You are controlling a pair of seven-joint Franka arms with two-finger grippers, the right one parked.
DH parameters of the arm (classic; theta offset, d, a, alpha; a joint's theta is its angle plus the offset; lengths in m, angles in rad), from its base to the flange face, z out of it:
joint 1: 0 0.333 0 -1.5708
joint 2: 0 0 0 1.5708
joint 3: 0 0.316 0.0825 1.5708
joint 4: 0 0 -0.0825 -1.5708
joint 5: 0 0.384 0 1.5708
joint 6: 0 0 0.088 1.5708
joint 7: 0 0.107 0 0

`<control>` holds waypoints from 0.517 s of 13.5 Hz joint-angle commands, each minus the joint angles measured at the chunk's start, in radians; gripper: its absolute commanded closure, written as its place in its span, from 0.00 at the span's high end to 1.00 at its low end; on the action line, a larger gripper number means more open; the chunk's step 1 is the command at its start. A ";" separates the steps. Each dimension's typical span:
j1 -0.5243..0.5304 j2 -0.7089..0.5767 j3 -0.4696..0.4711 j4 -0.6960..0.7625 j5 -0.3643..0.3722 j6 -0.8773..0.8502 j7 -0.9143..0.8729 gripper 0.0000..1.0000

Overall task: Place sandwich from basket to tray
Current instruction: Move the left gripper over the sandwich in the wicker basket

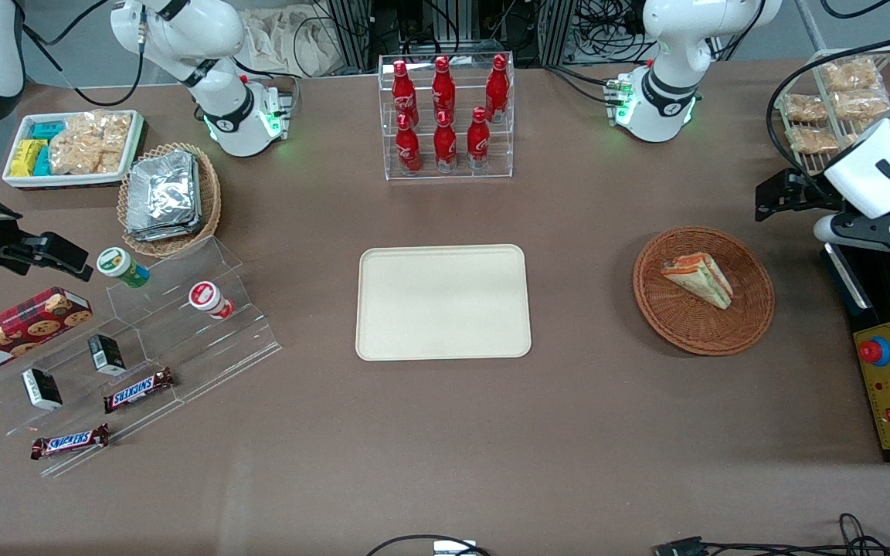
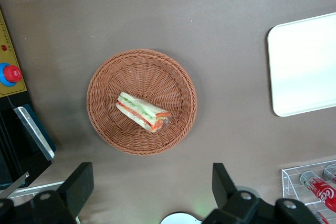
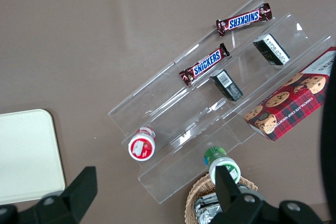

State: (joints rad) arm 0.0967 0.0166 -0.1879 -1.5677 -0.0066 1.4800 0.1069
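The sandwich, a wrapped white-bread wedge with orange and green layers, lies in the round reddish-brown basket. The cream tray lies flat at the table's middle with nothing on it, beside the basket toward the parked arm's end. My gripper hangs high above the table, beside the basket toward the working arm's end and a little farther from the front camera. It is open, with only bare table between its fingers.
A black box with a red button lines the table edge by the basket. A wire rack of snack packets and a clear rack of red bottles stand at the back. A tan basket of foil packets and a snack stand sit toward the parked arm's end.
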 commanded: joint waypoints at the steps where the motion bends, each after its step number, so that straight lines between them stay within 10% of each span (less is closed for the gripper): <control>1: -0.006 0.009 0.005 0.026 -0.016 -0.047 -0.001 1.00; 7: 0.008 0.020 0.016 -0.052 -0.030 -0.009 -0.181 1.00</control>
State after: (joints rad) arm 0.1019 0.0304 -0.1723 -1.5804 -0.0222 1.4548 0.0193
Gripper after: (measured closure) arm 0.000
